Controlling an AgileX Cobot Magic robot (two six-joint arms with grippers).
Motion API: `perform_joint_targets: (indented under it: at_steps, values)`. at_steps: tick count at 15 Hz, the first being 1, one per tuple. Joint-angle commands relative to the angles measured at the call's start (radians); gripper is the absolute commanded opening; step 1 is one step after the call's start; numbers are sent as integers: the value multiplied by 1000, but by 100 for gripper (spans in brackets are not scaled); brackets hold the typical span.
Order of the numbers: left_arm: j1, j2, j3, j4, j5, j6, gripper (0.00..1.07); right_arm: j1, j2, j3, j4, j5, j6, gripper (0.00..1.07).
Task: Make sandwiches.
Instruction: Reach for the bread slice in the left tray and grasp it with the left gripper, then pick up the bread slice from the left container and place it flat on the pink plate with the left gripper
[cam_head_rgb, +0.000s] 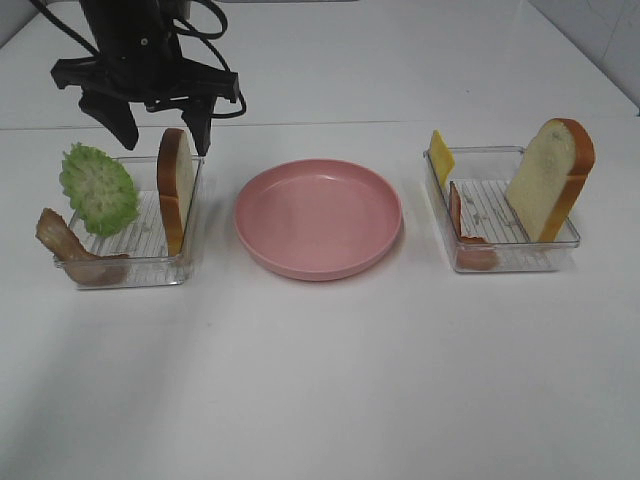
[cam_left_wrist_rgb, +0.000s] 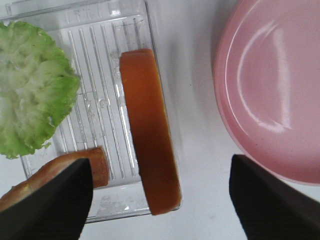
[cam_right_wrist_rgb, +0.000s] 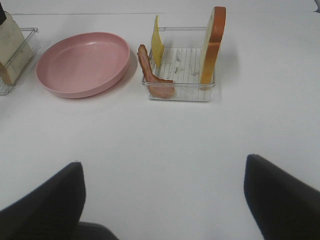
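The ingredients for the sandwiches are stored in two clear trays, one at each side of the pink plate (cam_head_rgb: 318, 215), so that each arm is given its own supply and the plate between them can be reached by both. In the left tray (cam_head_rgb: 140, 268) the left bread slice (cam_head_rgb: 175, 190) is stood on its edge against the wall nearest the plate, the lettuce (cam_head_rgb: 97, 188) is leaned at the opposite side, and the left bacon strip (cam_head_rgb: 70, 245) is hung over a front corner. In the right tray (cam_head_rgb: 520, 262) the right bread slice (cam_head_rgb: 550, 180), the cheese (cam_head_rgb: 440, 157) and the right bacon strip (cam_head_rgb: 457, 212) are propped up too, so an edge is offered to the fingers. The left gripper (cam_head_rgb: 163, 140) is held above the left bread slice, jaws wide apart and nothing between them, probably for a grasp across the crust. The right gripper (cam_right_wrist_rgb: 165, 200) is held well back from its tray, jaws apart as well, nothing gripped. Nothing is laid on the plate yet
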Motion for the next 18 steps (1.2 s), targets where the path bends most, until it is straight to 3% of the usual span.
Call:
perform_joint_targets:
  at_steps: [1, 4, 5, 13, 18]
  values:
    - [-4, 29, -3, -1, -18, -7, 73, 0, -11, 5, 5, -9, -9, 81]
    - [-4, 72, -5, 0, -40, -7, 73, 0, -11, 5, 6, -9, -9, 81]
    - [-4, 83, -5, 8, -42, -7, 67, 0, -11, 5, 6, -9, -9, 81]
    - [-4, 83, -5, 33, -76, -4, 0, 0, -11, 5, 6, -9, -9, 81]
    - [-4, 35, -54, 19, -31, 20, 0, 0, -11, 5, 6, -9, -9, 81]
